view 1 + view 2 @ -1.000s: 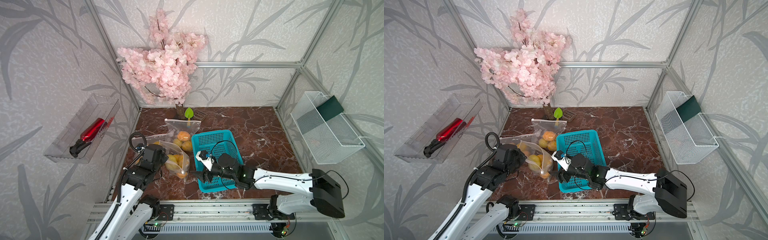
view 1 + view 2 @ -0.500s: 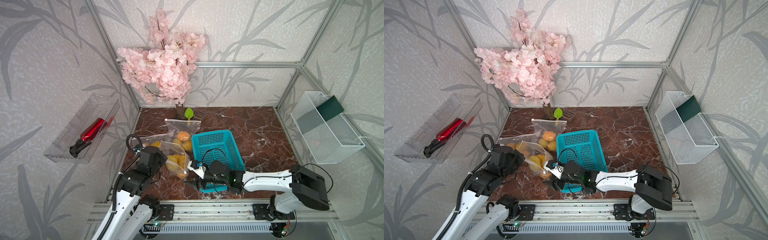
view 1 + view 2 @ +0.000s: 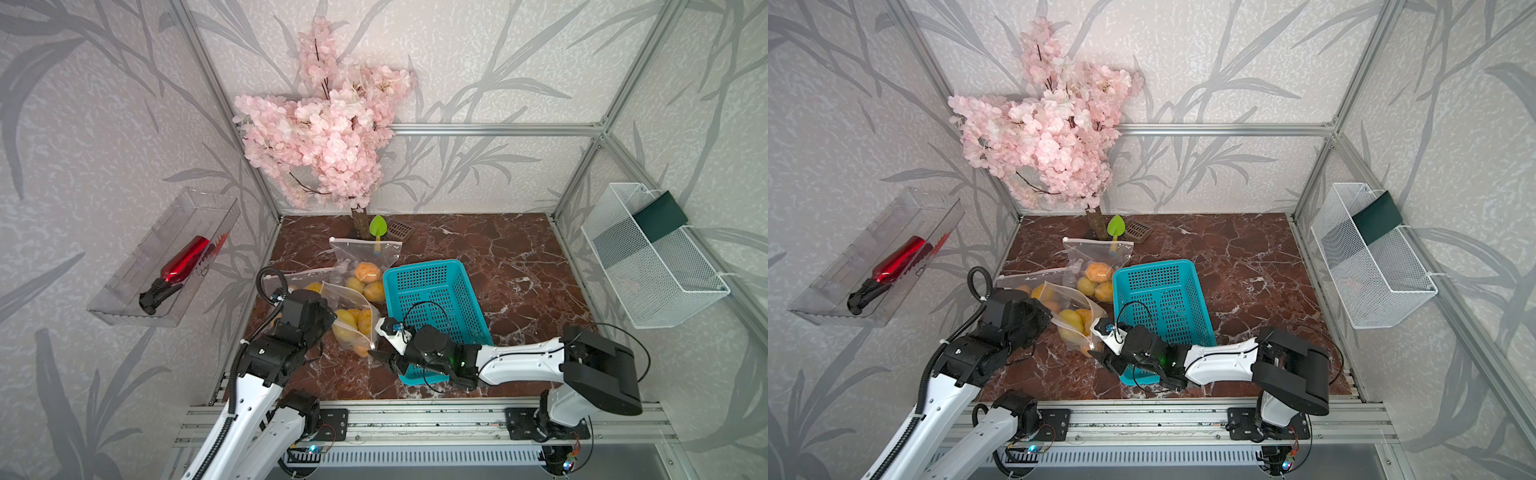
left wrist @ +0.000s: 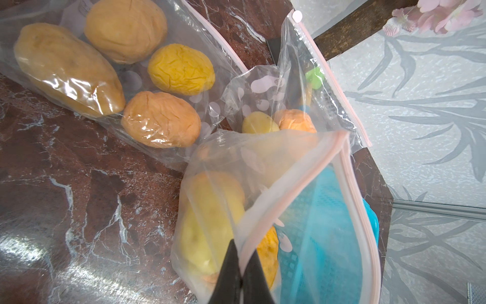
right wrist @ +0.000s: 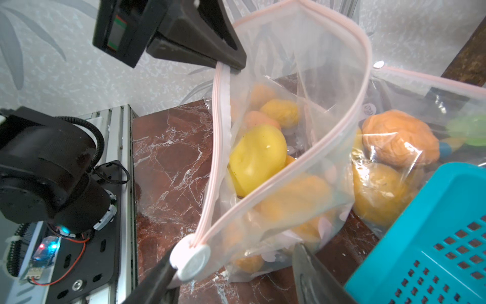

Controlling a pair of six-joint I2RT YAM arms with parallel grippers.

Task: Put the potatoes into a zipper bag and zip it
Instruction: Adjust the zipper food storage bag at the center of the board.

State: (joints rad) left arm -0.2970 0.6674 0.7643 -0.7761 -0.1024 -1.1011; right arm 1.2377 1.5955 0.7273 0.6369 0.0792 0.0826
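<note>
My left fingers (image 4: 234, 276), matt black wedges, are pressed together on the pink ribbed zip rim of the crinkled clear plastic zipper bag (image 5: 302, 79), holding its mouth gaping. My right fingers (image 5: 311, 276) stand apart astride the bag's opposite corner, one touching the round white plastic slider (image 5: 190, 259), gripping nothing. Inside the bag lie the lumpy oval yellow-orange potatoes (image 5: 259, 158), one smooth and glossy. The bag rests on the veined dark red marble worktop (image 5: 171, 158), just beside the perforated teal plastic basket (image 5: 434, 223).

Bright, even light; soft shadows; glare on zipper bag (image 4: 236, 158); wrist-view foreground blur.
</note>
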